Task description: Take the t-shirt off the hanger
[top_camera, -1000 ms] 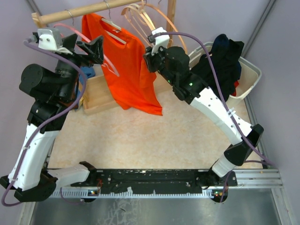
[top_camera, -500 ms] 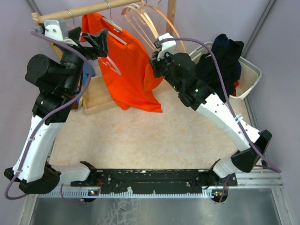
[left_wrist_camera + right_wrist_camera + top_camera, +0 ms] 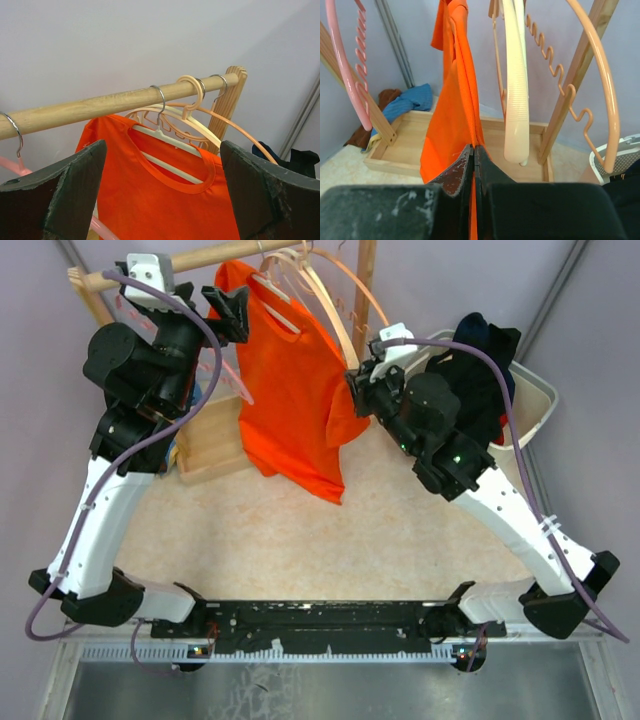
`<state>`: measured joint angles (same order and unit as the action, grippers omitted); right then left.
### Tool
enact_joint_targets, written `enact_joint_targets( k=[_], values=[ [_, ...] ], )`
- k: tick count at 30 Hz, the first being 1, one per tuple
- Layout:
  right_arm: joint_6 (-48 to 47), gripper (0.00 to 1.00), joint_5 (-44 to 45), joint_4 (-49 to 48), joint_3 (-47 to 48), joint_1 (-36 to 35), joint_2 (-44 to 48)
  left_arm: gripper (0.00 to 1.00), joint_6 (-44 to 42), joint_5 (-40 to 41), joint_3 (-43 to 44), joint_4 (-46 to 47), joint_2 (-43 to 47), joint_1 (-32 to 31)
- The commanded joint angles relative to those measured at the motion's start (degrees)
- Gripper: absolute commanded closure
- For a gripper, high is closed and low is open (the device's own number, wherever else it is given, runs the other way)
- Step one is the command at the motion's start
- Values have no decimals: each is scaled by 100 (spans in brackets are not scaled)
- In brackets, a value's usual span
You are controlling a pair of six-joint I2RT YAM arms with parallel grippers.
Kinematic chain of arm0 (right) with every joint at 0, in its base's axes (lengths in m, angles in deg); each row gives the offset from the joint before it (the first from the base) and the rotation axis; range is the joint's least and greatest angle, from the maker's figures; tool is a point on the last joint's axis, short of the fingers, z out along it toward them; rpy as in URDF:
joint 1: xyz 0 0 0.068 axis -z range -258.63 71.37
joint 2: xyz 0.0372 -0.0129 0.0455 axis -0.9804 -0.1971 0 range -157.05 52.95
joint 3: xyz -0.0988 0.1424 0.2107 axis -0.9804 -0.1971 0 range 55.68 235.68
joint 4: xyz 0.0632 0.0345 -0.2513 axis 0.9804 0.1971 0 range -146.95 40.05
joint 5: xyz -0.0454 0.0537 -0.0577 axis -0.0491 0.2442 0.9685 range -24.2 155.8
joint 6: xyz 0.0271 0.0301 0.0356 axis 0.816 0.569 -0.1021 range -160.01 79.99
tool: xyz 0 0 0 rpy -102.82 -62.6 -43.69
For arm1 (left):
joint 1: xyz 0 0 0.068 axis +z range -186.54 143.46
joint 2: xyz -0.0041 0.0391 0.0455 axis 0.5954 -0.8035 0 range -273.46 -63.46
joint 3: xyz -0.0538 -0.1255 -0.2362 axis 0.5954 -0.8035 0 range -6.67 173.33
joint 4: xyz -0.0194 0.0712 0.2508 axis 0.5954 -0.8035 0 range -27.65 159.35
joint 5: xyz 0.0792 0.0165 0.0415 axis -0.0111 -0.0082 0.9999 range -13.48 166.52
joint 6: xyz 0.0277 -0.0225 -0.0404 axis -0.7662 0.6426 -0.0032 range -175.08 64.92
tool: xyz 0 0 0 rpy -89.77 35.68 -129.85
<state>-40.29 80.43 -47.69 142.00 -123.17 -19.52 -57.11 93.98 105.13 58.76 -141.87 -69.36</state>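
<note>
An orange t-shirt (image 3: 290, 390) hangs on a white hanger (image 3: 283, 315) hooked over the wooden rail (image 3: 200, 258). My right gripper (image 3: 352, 380) is shut on the shirt's right edge, and the orange cloth (image 3: 452, 115) runs up out of the closed jaws (image 3: 475, 147). My left gripper (image 3: 236, 312) stands wide open at the shirt's top left, just short of it. In the left wrist view the collar (image 3: 200, 187) and the white hanger (image 3: 170, 140) show between the two dark fingers (image 3: 55, 200), which touch nothing.
Several empty peach and cream hangers (image 3: 320, 290) hang right of the shirt, next to the rack's upright post (image 3: 362, 280). A pink hanger (image 3: 215, 360) hangs at the left. A wooden tray (image 3: 210, 445) lies under the rail. A white basket (image 3: 535, 400) of dark clothes stands at the right.
My right gripper has closed on the shirt's edge and drawn right. The shirt and its hanger have slid right along the rail. My left gripper followed, still open.
</note>
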Motion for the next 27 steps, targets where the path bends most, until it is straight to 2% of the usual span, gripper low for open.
enact_joint_targets(
  k=[1, 13, 27],
  values=[
    [-29, 100, 175, -121, -46, 24, 343, 1, -101, 89, 244, -45, -112, -14],
    [-21, 100, 80, -137, -28, 24, 453, 2, -430, 378, 295, 97, -521, -6],
    [-44, 100, -24, -144, -134, 23, 609, 1, -230, 145, 661, 57, -1080, 21]
  ],
)
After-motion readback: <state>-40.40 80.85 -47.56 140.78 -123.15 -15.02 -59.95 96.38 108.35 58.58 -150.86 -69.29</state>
